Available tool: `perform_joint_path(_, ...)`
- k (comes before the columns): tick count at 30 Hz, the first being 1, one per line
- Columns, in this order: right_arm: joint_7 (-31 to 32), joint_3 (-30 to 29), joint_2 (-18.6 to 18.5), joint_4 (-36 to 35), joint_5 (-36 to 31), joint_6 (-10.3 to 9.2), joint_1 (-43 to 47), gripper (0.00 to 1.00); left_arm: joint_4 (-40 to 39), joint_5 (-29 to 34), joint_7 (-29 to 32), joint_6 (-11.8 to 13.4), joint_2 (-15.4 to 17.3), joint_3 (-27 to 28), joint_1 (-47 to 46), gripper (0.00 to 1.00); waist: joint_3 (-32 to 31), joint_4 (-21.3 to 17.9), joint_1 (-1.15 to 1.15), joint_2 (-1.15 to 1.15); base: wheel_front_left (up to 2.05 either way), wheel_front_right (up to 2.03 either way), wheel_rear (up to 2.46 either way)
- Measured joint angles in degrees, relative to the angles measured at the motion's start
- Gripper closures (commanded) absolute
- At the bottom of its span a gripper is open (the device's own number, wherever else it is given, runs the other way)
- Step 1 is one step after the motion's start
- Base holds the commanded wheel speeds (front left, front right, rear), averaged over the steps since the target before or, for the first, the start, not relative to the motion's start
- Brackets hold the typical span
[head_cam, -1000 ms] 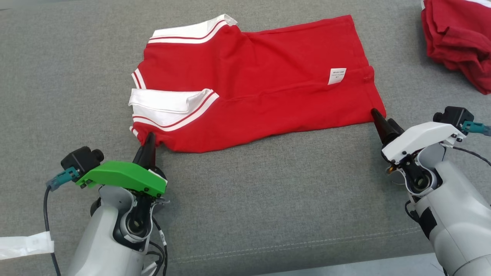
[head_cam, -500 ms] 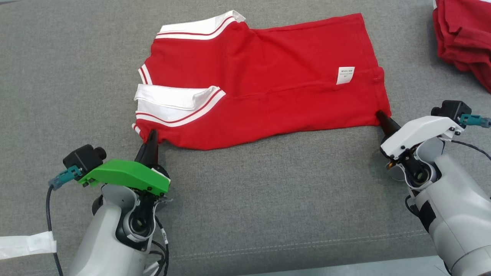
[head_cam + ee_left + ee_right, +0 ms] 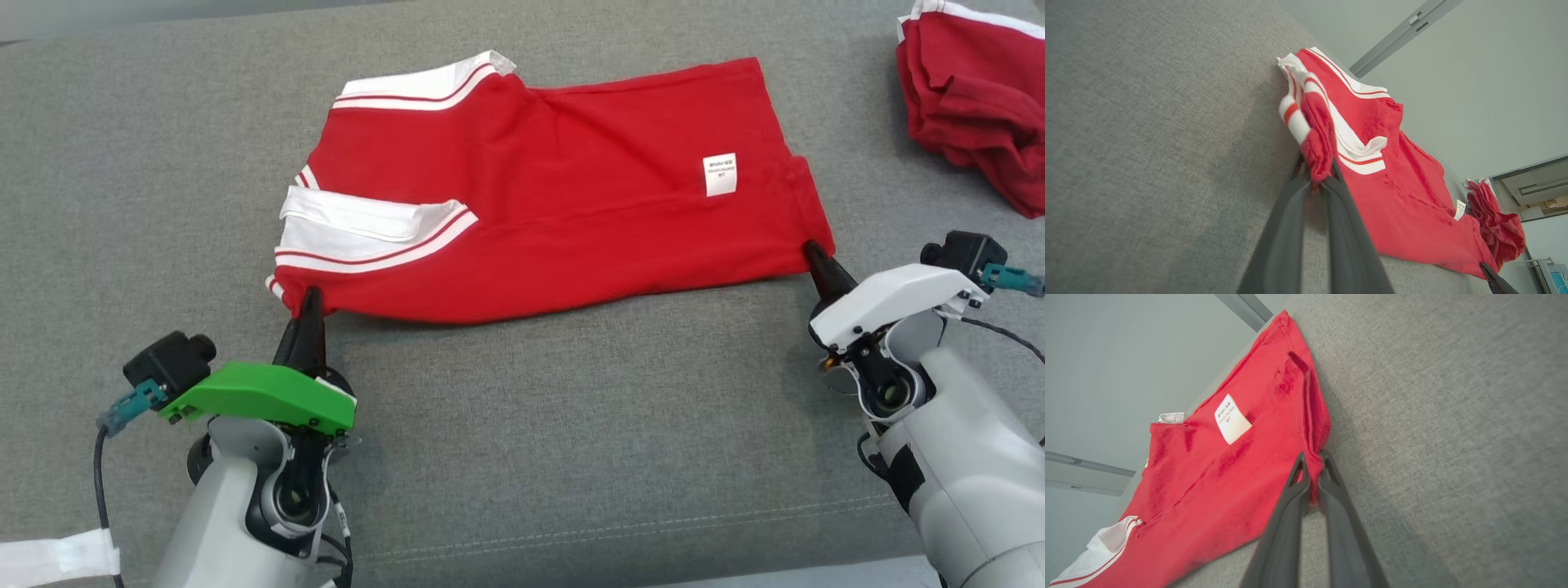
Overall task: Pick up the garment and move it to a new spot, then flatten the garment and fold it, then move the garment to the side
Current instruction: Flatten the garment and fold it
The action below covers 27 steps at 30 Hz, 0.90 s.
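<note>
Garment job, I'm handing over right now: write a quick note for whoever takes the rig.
Tools: left tool shut on the garment at its near left corner; right tool shut on its near right corner.
Things: garment spread on the grey cushion, white-trimmed end to the left; another red pile at far right.
Done: laid out, both near corners pinched.
Left: fold it, then move it aside.
</note>
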Motion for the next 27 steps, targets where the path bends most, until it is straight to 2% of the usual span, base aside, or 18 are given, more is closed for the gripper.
perform_joint_path(20,-5.95,-0.59,-0.38,-9.38,1.77,0.51,14.91,1.0,-11.34,-0.04,-2.2,0.6,0.24,1.07,15.8,1.0,-4.56,-0.7,0.0,0.0,0.0,0.0,0.0)
perform_joint_path(27,-6.24,-0.34,-1.26,-14.37,2.24,0.51,20.15,1.0,-16.61,0.49,-2.32,1.11,1.52,2.03,20.71,1.0,-5.15,-0.95,0.0,0.0,0.0,0.0,0.0)
